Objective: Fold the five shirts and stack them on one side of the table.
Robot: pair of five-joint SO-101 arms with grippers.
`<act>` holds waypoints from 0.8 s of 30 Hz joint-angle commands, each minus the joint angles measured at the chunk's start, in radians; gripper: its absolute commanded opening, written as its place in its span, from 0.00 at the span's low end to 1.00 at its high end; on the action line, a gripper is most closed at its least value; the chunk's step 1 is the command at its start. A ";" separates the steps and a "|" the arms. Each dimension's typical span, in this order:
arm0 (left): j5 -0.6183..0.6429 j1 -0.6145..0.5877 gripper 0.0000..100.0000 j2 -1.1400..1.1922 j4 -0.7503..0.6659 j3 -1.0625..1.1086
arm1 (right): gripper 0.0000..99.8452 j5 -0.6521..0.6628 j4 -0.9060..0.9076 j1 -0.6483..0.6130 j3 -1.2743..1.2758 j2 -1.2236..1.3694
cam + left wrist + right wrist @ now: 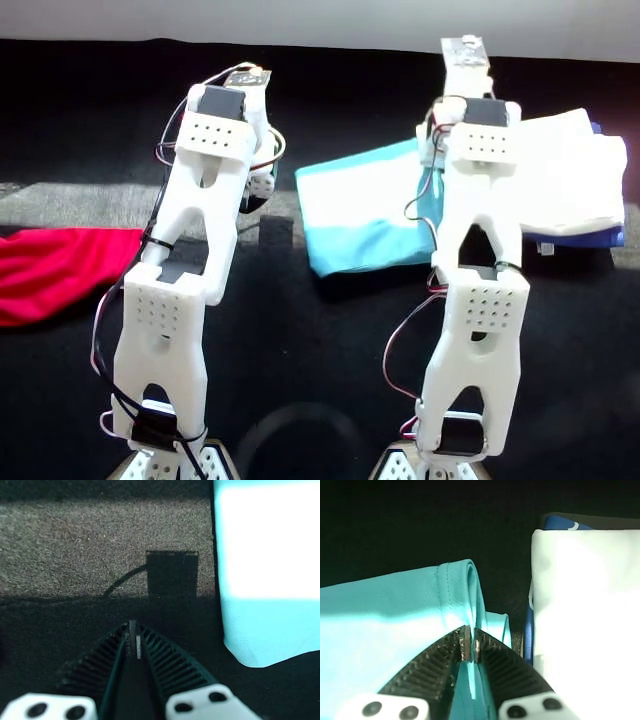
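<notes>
Two white robot arms stand side by side on a bench (330, 350) covered in black cloth, seen from above and behind their bases. The left arm (190, 230) stretches forward over bare cloth. From its wrist camera, the left hand (132, 640) is clenched on nothing, its ribbed black fingers meeting at the tips just above the dark covering. A blocky shadow (172, 575) lies on the cloth ahead of it. The right arm (480, 250) stretches forward to the right-hand edge of a turquoise shirt (360, 215), which lies loosely folded near the middle of the bench, between the two arms and closer to the right one. The right wrist camera shows the right hand (470, 647) clenched, tips together, on a raised fold at this shirt's hemmed edge, and the fabric curls up toward the fingertips. Just beside the turquoise shirt, on the right side of the bench, a white shirt (570, 170) lies folded flat on top of a folded blue shirt (580, 238). The blue shows as a strip along the near and far edges of the white one. The turquoise shirt's edge lies very close to this pile, but whether they touch is not clear. Well apart from all of these, at the far left edge of the bench, a red shirt (55, 270) lies crumpled and unfolded, partly cut off by the frame.
</notes>
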 commanded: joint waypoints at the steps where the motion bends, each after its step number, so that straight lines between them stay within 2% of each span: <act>1: 0.003 -0.004 0.01 -0.065 -0.012 -0.004 | 0.01 0.006 0.030 0.015 -0.047 -0.005; 4: 0.003 -0.002 0.01 -0.065 -0.018 -0.004 | 0.03 0.008 0.068 0.002 -0.056 0.001; 11: 0.003 -0.002 0.01 -0.065 -0.020 -0.004 | 0.22 0.003 0.156 -0.047 -0.058 -0.019; 17: 0.003 -0.002 0.01 -0.065 -0.020 -0.002 | 0.22 -0.058 0.131 -0.084 -0.047 0.018; 24: 0.003 -0.018 0.01 -0.065 -0.018 -0.002 | 0.23 -0.077 0.084 -0.041 -0.048 0.134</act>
